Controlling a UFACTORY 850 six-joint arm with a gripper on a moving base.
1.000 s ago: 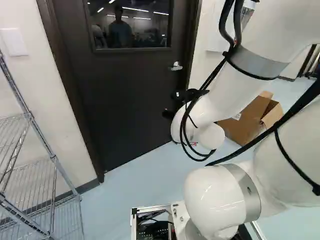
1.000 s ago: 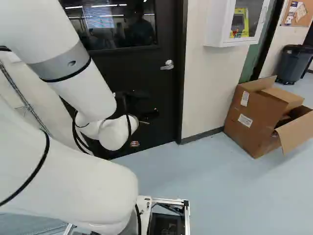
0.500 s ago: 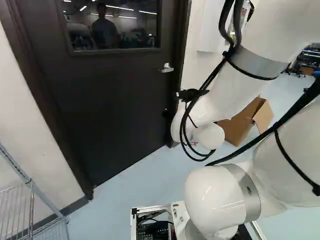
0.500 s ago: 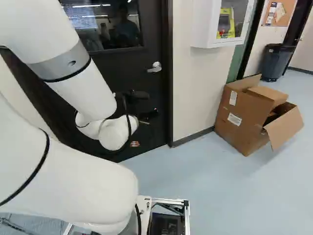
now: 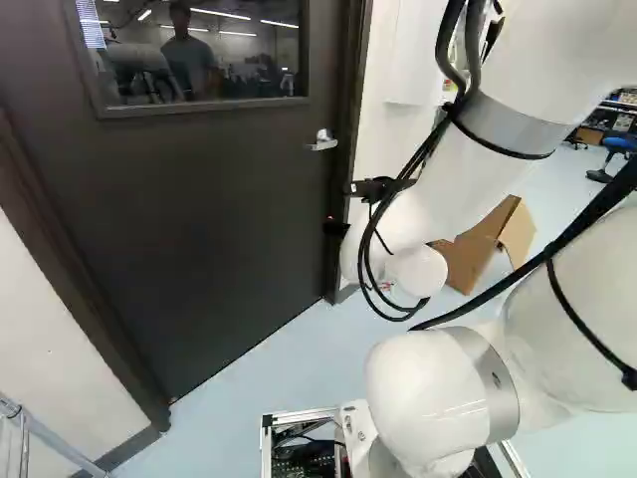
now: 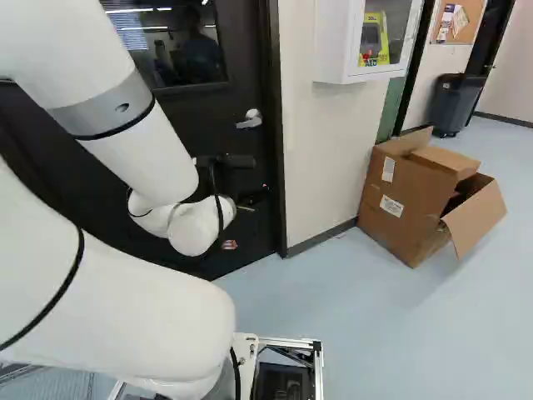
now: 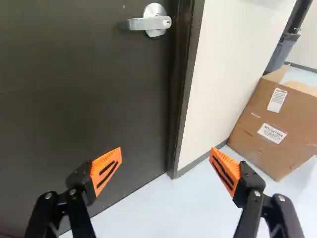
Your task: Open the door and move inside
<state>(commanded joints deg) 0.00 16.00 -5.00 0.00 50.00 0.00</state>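
Rack (image 5: pixel 45 438) low at the left of the left base view, in front of the wall. Next, the door (image 5: pixel 199 199): dark, shut in its frame (image 5: pixel 342 139), window in the upper part. Its handle (image 5: pixel 321 140) is on the side by the frame, lever roughly level. The gripper (image 6: pixel 254 197) is before the door, lower than the handle and apart from it; in the wrist view its fingers stand wide, orange pads (image 7: pixel 106 169) well apart, door and frame edge in sight beyond the gap. Arm (image 5: pixel 448 189) rises from its foot joint, bends high, then its forward link slopes down toward the door and ends in the rounded wrist (image 5: pixel 416 271), below handle height. Black cables (image 5: pixel 474 50) run down that link and loop round the wrist. Farther right, past the frame: box (image 6: pixel 400 200), flaps open, and the bin (image 6: pixel 456 100) behind it.
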